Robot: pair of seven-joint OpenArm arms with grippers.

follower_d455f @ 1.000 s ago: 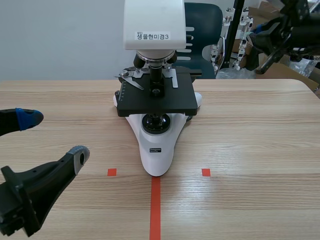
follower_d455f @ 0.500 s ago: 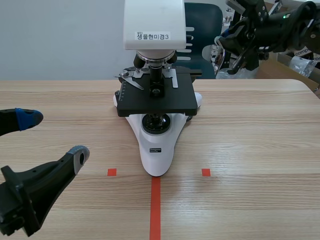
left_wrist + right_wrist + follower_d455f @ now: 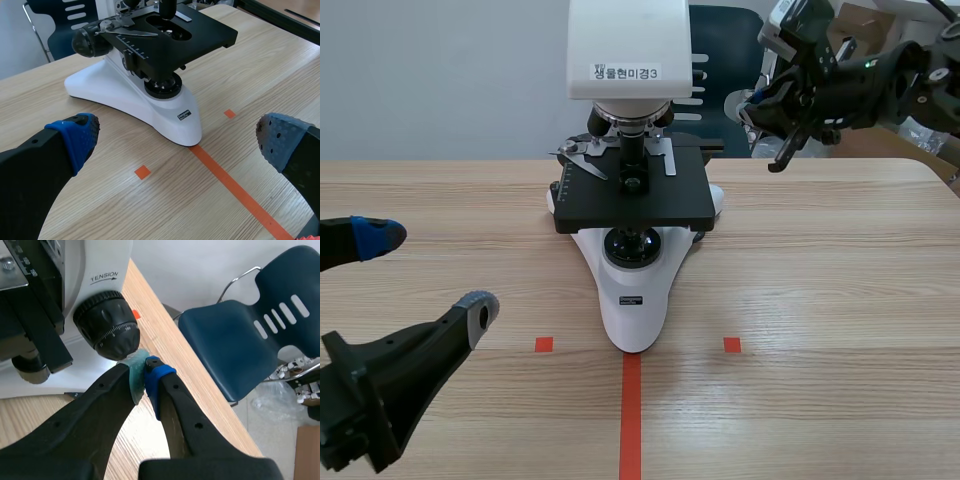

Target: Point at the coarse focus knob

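Observation:
A white microscope (image 3: 632,285) with a black stage stands mid-table. In the right wrist view its black ribbed focus knob (image 3: 106,325), with a graduated smaller dial on its face, sits under the word TENSION. My right gripper (image 3: 145,369) is shut on nothing, its pad tips just beneath and almost touching the knob's face. In the scene view the right gripper (image 3: 748,105) hangs raised behind the microscope's right side. My left gripper (image 3: 425,272) stands open low at the near left, well short of the microscope (image 3: 150,100). The knob (image 3: 90,42) on the other side is in view there.
A dark blue chair (image 3: 250,335) stands beyond the table's far edge (image 3: 165,320), behind the microscope. Cluttered racks and boxes (image 3: 880,30) fill the back right. Orange-red tape marks (image 3: 631,410) lie in front of the microscope base.
The right arm has swung leftward and slightly down from the far right toward the microscope's right side. The left arm and the microscope have not moved.

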